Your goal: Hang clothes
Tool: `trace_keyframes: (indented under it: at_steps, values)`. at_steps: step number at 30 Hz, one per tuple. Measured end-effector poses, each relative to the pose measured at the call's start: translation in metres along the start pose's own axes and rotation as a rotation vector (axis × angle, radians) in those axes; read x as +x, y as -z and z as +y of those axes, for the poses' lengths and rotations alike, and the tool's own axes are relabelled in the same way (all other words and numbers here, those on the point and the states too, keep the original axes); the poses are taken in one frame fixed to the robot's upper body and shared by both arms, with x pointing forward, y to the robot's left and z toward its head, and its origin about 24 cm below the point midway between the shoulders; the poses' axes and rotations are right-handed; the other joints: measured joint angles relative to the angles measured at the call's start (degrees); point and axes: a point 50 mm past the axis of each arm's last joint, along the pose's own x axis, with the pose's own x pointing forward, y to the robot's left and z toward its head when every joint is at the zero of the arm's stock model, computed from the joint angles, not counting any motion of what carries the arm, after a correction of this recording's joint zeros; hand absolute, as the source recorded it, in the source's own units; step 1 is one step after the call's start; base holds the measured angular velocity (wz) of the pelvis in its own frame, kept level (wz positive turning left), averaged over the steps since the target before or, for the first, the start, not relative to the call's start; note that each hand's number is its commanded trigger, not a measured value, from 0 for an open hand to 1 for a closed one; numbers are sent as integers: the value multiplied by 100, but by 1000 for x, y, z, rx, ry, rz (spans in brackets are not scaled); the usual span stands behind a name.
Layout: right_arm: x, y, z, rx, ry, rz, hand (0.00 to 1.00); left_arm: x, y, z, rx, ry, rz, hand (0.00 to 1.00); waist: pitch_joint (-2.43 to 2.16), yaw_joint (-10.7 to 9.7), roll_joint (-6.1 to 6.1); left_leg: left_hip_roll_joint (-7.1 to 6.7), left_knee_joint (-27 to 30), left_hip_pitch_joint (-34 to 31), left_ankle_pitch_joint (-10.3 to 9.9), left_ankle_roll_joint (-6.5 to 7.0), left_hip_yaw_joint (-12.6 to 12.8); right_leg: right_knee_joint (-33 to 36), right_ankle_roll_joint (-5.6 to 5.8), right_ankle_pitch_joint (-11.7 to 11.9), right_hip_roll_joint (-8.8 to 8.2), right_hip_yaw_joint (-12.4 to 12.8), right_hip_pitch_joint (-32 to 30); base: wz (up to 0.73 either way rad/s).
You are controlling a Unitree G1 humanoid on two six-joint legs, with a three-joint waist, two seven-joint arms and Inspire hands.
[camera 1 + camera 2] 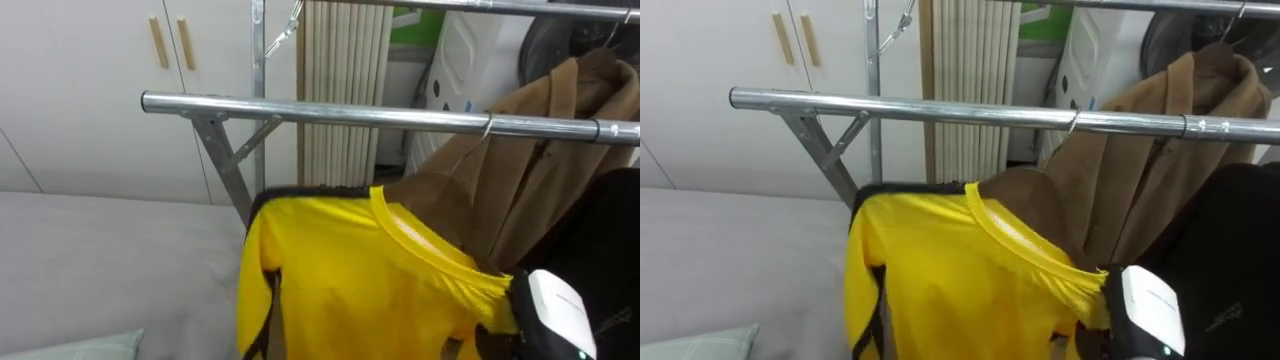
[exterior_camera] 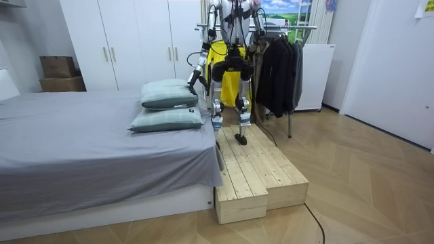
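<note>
A yellow shirt (image 1: 350,280) with black trim hangs spread just below the metal rail (image 1: 400,115) of the clothes rack, its collar turned towards the right. My right hand (image 1: 555,305) is at the shirt's right shoulder, low on the right, with its white back showing against the cloth. A brown coat (image 1: 540,160) hangs from the rail right behind the shirt. In the room view I stand on a wooden platform (image 2: 258,176), facing the rack with the yellow shirt (image 2: 218,51) in front of me. My left hand (image 2: 192,81) hangs low by the pillows.
Dark clothes (image 2: 278,68) hang further right on the rack. A grey bed (image 2: 81,142) with two pillows (image 2: 166,108) lies to my left. White wardrobe doors (image 1: 90,90) and a ribbed radiator (image 1: 345,60) stand behind the rail.
</note>
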Motion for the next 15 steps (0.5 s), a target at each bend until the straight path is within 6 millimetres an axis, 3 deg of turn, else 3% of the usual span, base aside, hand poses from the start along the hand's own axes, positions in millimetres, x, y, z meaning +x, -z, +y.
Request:
trace_keyframes:
  at_steps: [4,15]
  values:
    - [-6,6,20,27,-111,45,0,0,0,-1,8,0,-3,0,-6,15,10,-5,1,0,0,0,-2,-2,-9,7,-15,-55,-3,0]
    - [-18,23,41,32,-268,130,0,-1,-2,-3,38,1,-14,0,-1,26,79,-3,0,-16,0,-1,-8,1,-10,7,-31,-102,-13,0]
